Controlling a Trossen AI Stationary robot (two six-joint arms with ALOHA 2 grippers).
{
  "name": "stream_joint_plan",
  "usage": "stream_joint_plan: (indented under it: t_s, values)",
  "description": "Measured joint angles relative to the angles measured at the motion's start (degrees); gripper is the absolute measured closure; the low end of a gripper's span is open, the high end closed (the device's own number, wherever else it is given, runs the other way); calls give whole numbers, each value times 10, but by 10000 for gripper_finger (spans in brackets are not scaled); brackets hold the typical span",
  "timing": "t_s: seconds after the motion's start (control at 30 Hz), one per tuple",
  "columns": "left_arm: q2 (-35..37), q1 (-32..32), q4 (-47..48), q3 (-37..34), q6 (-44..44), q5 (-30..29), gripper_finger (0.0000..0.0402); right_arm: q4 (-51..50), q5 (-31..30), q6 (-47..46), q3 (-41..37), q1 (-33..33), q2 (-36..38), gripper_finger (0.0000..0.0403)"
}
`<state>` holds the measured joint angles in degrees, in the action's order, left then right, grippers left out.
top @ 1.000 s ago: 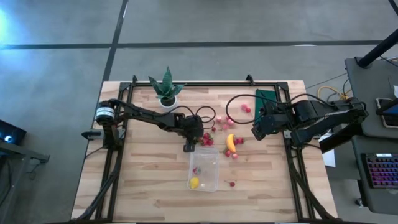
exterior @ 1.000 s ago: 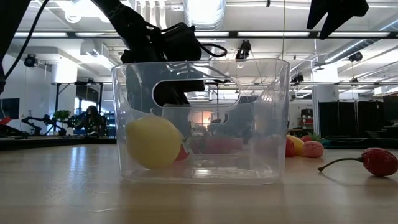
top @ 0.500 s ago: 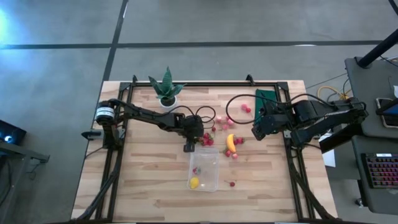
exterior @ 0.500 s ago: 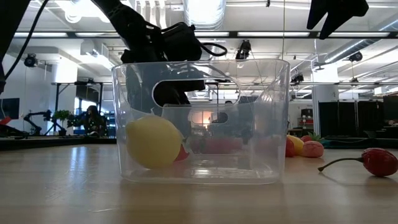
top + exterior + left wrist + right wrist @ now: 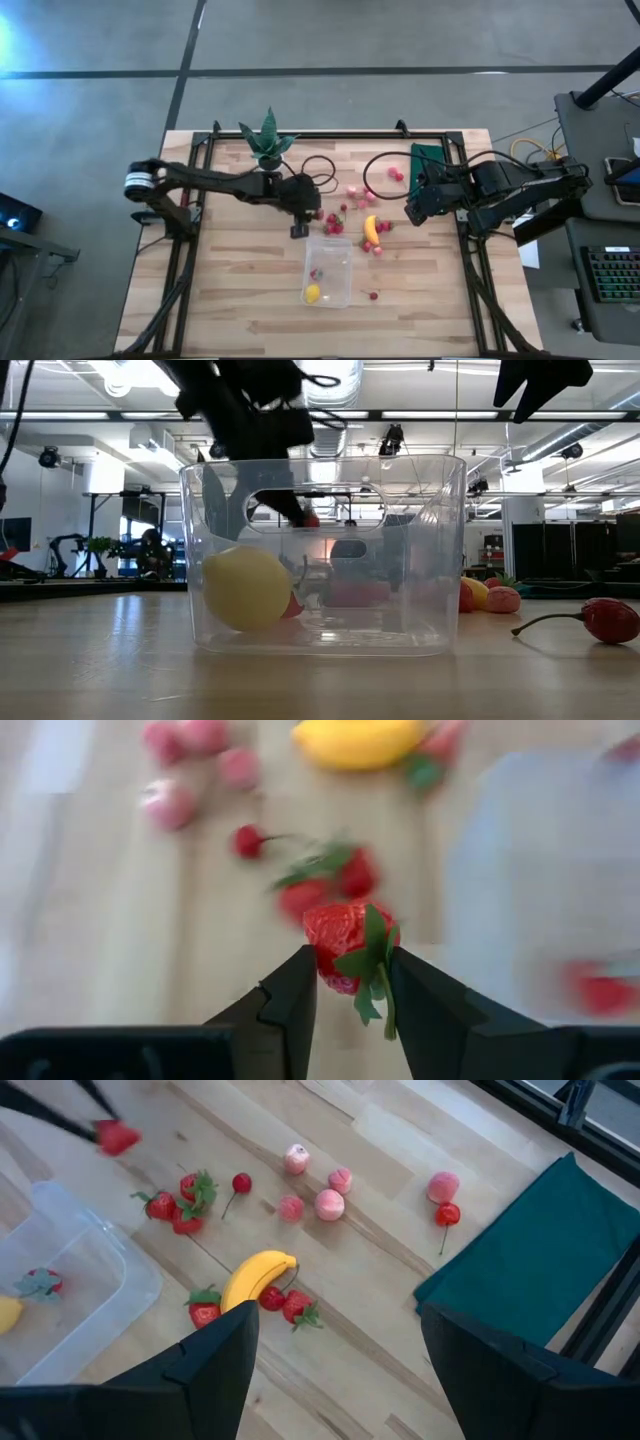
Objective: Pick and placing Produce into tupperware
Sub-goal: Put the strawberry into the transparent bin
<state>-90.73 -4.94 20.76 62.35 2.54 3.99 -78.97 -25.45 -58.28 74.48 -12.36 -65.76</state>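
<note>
My left gripper (image 5: 352,982) is shut on a red strawberry (image 5: 345,942) with green leaves, above the table just beyond the far end of the tupperware (image 5: 330,272). The right wrist view shows that strawberry (image 5: 118,1137) in the air. The clear tupperware (image 5: 325,550) rests on its base and holds a yellow lemon (image 5: 247,588) and a strawberry (image 5: 316,273). A banana (image 5: 370,229), strawberries, cherries and pink pieces lie loose on the wood. My right gripper (image 5: 412,212) hangs open above the table's right part, with nothing between its fingers. My left gripper pinches the strawberry by its two opposite sides (image 5: 322,955) between its two fingers, with the leafy cap toward the gripper. The fingers come slanting down from the table's left. The strawberry is lifted clear of the table.
A spiky plant in a white pot (image 5: 266,140) stands at the far left. A flat dark green rectangle (image 5: 530,1270) lies at the far right, with a black cable loop (image 5: 385,170) beside it. A lone cherry (image 5: 605,618) lies right of the tub. Black frame rails run along the table's edges.
My left gripper has risen from the table behind the tub. The strawberry has come up with it and now hangs clear of the wood. My right arm has kept still.
</note>
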Motion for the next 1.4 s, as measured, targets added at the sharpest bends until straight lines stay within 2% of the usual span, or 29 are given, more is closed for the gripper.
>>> stream_joint_plan:
  t_s: [0.17, 0.4, 0.53, 0.67, 0.87, 0.97, 1.07, 1.27, 1.4]
  values:
    - [36, 38, -31, 1, -81, 64, 298, 0, 0, -1, 0, 0, 0, 131]
    - [9, 119, -55, 0, -128, 67, 298, 2, 4, -2, 0, 0, 0, 131]
    - [-17, 137, -63, 0, -172, 55, 292, 4, 12, -2, 0, 0, 0, 131]
    - [-20, 138, -65, 1, -202, 53, 264, 5, 23, -7, 0, 0, 0, 131]
    - [-20, 138, -63, 1, -203, 30, 195, 5, 21, -21, 0, 0, 0, 131]
    - [-17, 132, -52, 5, -203, 29, 165, 6, 21, -21, 0, 0, 0, 131]
    - [-7, 117, -13, 20, -202, 30, 154, 16, 20, -30, 0, 0, 0, 131]
    - [30, 39, 63, 32, -155, 52, 164, 50, 19, -45, 0, 0, 0, 131]
    - [43, -37, 56, 33, -78, 100, 180, 54, 19, -32, 0, 0, 0, 131]
